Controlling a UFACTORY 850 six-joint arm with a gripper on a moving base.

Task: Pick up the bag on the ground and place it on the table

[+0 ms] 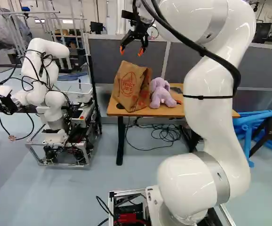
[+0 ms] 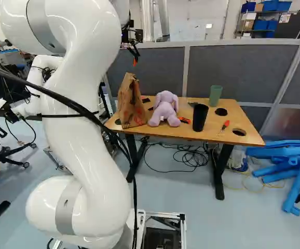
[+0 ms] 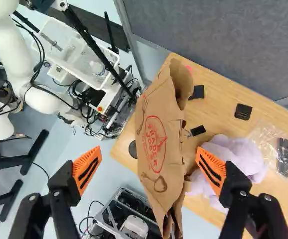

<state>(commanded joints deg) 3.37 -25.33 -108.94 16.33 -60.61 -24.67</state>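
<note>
Wrist view: bag (image 3: 156, 134) apparently near table edge (image 3: 121, 151)

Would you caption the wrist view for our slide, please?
Open black gripper above a tall brown paper bag beside a lavender plush toy on a wooden table.

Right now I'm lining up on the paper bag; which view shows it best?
The wrist view: the bag is largest there, ahead of the open claw. The left base view shows it standing on the table; the right base view, narrower.
</note>
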